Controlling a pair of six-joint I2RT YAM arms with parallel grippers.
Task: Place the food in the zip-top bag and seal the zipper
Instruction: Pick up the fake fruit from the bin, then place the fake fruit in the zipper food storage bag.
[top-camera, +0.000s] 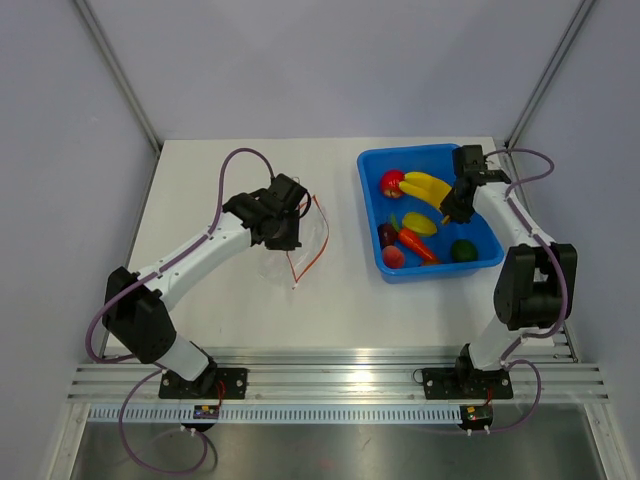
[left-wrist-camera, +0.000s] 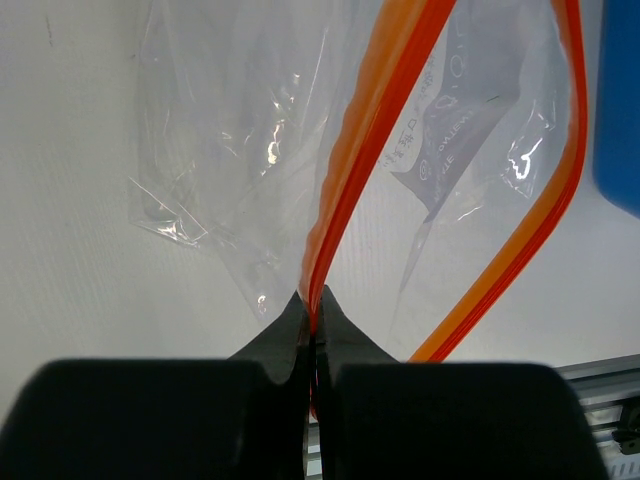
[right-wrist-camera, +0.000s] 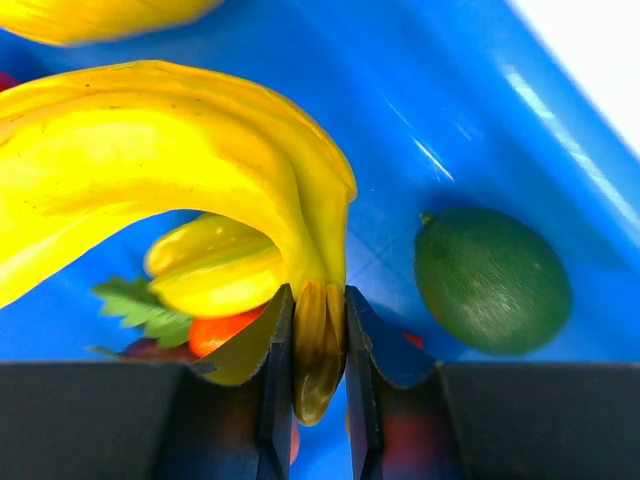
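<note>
1. The left gripper (left-wrist-camera: 312, 322) is clenched on the thin orange-red zipper strip (left-wrist-camera: 372, 130) of the crinkly transparent plastic bag (left-wrist-camera: 230, 150); the bag's mouth gapes over the white table (left-wrist-camera: 70, 250), left of the blue plastic bin (top-camera: 410, 150).
2. The right gripper (right-wrist-camera: 320, 345) pinches the darker stem tip of the curved yellow toy banana (right-wrist-camera: 150, 150); the banana sits inside that bin, near a round green fruit (right-wrist-camera: 492, 280).

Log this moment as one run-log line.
left gripper: shut on zipper of zip-top bag, mouth open | right gripper: shut on banana stem end, inside blue bin | banana: not yet bagged
</note>
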